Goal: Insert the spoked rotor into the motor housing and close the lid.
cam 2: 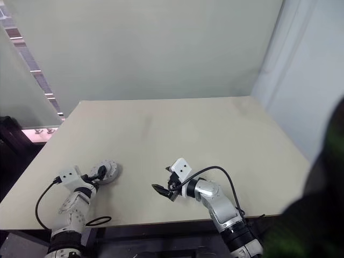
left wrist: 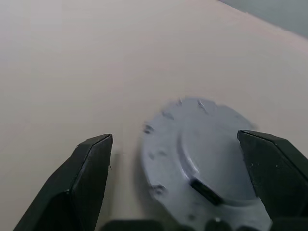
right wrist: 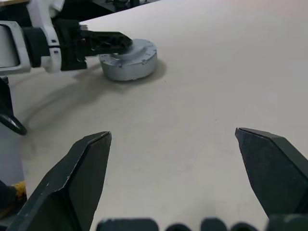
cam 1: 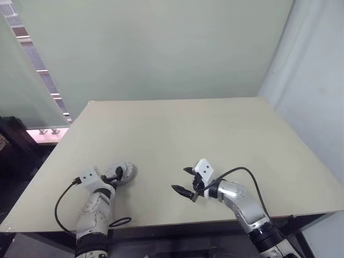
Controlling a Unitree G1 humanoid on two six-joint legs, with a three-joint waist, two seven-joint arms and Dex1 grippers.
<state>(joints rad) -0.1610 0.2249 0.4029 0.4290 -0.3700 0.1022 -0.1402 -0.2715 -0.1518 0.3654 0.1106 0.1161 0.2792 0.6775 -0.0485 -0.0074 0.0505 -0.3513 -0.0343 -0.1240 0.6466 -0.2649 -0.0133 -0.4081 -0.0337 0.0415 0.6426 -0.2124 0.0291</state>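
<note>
The lid (right wrist: 129, 57), a round grey disc with a toothed rim, lies flat on a round grey body of the same width near the table's front left. My left gripper (cam 1: 117, 174) is open, its two black fingers (left wrist: 84, 168) spread to either side of the lid's near edge and not clamped on it. To the right my right gripper (cam 1: 180, 179) stands open above bare table, pointing toward the lid, with nothing between its fingers (right wrist: 82, 168). The spoked rotor and the motor housing's windings are hidden.
The beige table (cam 1: 215, 140) stretches far back and to the right. Its front edge runs just behind both wrists. A black cable (cam 1: 62, 207) loops from the left wrist, and another (cam 1: 242, 174) arcs over the right forearm. A pale wall rises behind.
</note>
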